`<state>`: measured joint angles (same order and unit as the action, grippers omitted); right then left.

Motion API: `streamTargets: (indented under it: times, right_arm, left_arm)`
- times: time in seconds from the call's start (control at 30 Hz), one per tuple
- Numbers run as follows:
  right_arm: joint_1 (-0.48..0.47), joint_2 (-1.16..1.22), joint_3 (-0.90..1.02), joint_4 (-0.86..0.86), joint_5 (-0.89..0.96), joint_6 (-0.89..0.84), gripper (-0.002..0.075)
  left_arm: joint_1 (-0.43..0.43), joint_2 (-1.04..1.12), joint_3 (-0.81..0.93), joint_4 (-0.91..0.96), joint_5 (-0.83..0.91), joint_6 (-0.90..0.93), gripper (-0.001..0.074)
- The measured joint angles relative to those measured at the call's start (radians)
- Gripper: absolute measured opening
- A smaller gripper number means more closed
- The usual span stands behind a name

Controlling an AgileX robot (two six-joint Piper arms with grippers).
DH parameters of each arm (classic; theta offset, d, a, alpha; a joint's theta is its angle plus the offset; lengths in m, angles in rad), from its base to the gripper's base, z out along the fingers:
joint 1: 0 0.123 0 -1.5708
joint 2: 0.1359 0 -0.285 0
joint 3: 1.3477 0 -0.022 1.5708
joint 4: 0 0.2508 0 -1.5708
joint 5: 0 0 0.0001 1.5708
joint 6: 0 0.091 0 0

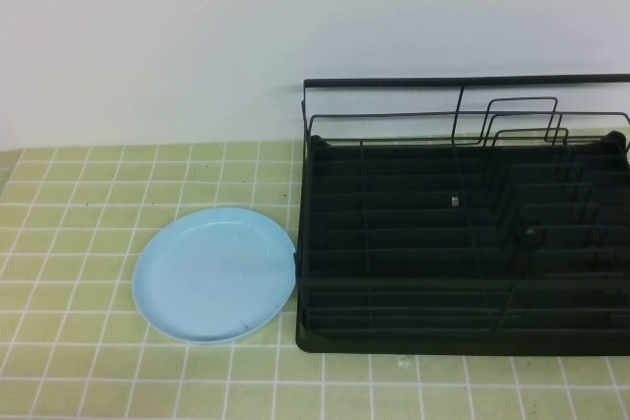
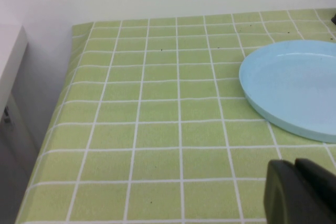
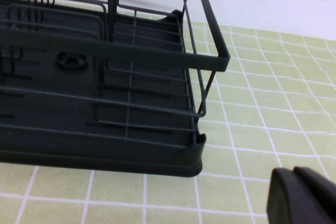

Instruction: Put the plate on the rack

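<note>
green tiled tablecloth with white grid lines, spread across the whole table and folding down over the edge in the left wrist view. white wall behind.

large black wire rack on the right part of the table in the high view, rectangular, black tray base, top rail along the back, upright divider loops toward the far right corner. nothing held in its slots. near corner of the same rack seen from the right wrist view, resting flat on the cloth.

light-blue plate flat on the cloth just left of the rack, rim right at the rack's left wall, touching or nearly so; cannot tell which. plain, round, shallow raised rim. same plate partly in the left wrist view, lying flat, nothing on it, nothing gripping it.

left gripper low over the cloth on the near side of the plate, apart from it, dark fingers pressed together, holding nothing. right gripper above the cloth beside the rack's near corner, clear of the rack, fingers likewise closed together and empty. neither gripper visible in the high view.
</note>
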<state>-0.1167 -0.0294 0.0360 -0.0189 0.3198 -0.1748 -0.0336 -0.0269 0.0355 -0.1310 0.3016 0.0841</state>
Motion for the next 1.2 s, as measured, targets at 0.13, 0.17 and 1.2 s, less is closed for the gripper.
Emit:
streamTargets:
  times: [0.13,0.17,1.2]
  right_arm:
    - [0.000,0.000,0.000,0.000,0.000,0.000,-0.0003]
    - [0.000,0.000,0.000,0.000,0.000,0.000,-0.0003]
    - [0.013,0.000,0.000,0.011,-0.209,-0.013,-0.0003]
  left_arm:
    - [0.000,0.000,0.000,0.002,0.000,0.000,0.0000]
    - [0.000,0.000,0.000,0.002,0.000,0.000,0.0000]
    - [0.000,0.000,0.000,0.051,-0.157,0.015,0.0000]
